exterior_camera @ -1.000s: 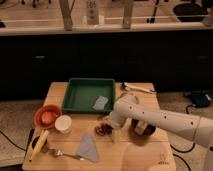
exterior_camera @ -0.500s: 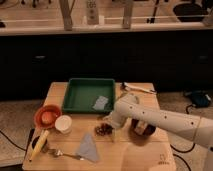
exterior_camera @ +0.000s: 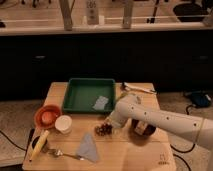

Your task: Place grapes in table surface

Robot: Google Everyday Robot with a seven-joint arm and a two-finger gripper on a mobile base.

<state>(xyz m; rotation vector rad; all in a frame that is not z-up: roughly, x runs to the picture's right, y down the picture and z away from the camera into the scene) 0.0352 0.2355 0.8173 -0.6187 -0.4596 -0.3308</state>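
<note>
Two cloths [exterior_camera: 100, 103], two bowls [exterior_camera: 47, 116], one tray [exterior_camera: 90, 81], one cup [exterior_camera: 63, 124], one bunch of grapes [exterior_camera: 104, 129], jaws beside them

No legible text or labels anywhere.

Dark purple grapes [exterior_camera: 103, 129], green tray [exterior_camera: 90, 93]

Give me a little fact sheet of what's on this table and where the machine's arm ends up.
end effector: low over the table, right beside the grapes
grapes: mid-table, on or just above the table surface, in front of the green tray
brown bowl: right of the grapes, partly under the arm
white cup: left of the grapes, beside the orange bowl
tray cloth: inside the green tray
front cloth: near the front edge
</note>
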